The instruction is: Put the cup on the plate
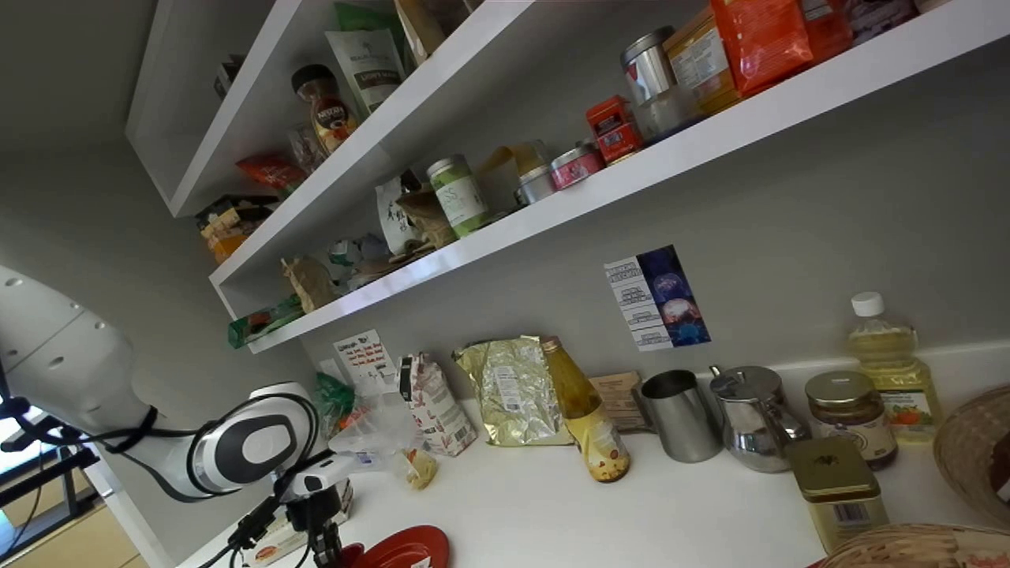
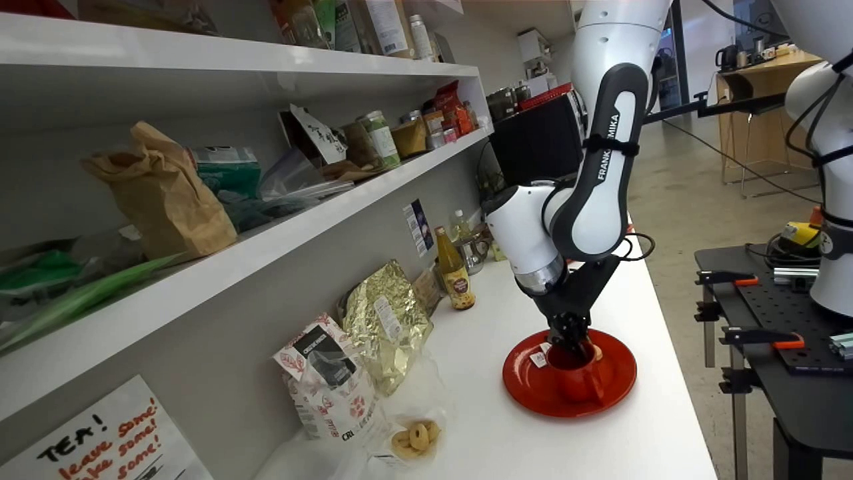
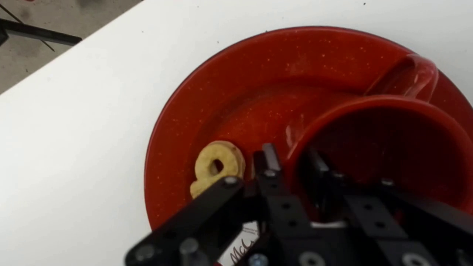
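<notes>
Robotiq gripper astride one wall of the cup, a red mug: one finger outside, its twin inside, tips near each other; whether pinching the wall or just clear of it, impossible to say from these views. Mug within the outline of the red plate and seemingly resting on it. Placing, by the look of it, the step in hand, and close to done. Next, make sure of level contact beneath, spread the fingers slightly, then lift straight up before any sideways travel, so as not to catch the rim and tip the mug.

Overhead, white shelf, smooth and hard-edged; below, flat white countertop. Against the wall, gold foil bag, crinkled and bright. Plate round and shallow, broad-rimmed, glossy, flecked with pale specks. Mug of matching red, probably glazed ceramic, with round mouth and looped handle. Beside the outer finger, pale yellow ring-shaped snack, dry-looking, holed through. Partly hidden by the gripper, white paper slip, thin, lettered in dark script.
</notes>
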